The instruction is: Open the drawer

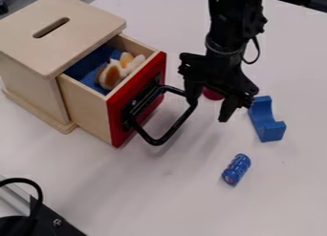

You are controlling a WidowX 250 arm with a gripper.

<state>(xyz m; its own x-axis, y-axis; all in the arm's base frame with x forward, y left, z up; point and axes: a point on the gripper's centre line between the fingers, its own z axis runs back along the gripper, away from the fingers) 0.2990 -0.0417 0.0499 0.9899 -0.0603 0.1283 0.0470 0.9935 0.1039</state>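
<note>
Drawer: while its wooden box (30, 72) stands at the upper left, the drawer (86, 106) juts partway out, red front (137, 99) facing the gripper.
Handle: black loop (178, 126), one gripper finger overlapping its far corner; contact unclear.
Gripper: right of the drawer, fingers spread apart (207, 110), pointing down.
Inside drawer: blue cloth (89, 70), brown-and-white plush toy (114, 74).
Tabletop: notched blue block (266, 121), blue cylinder (236, 169) nearer the camera, red object (212, 93) partly hidden behind the gripper.

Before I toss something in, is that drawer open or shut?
The drawer is open: its red front stands out from the wooden box, and a stuffed toy shows inside.
</note>
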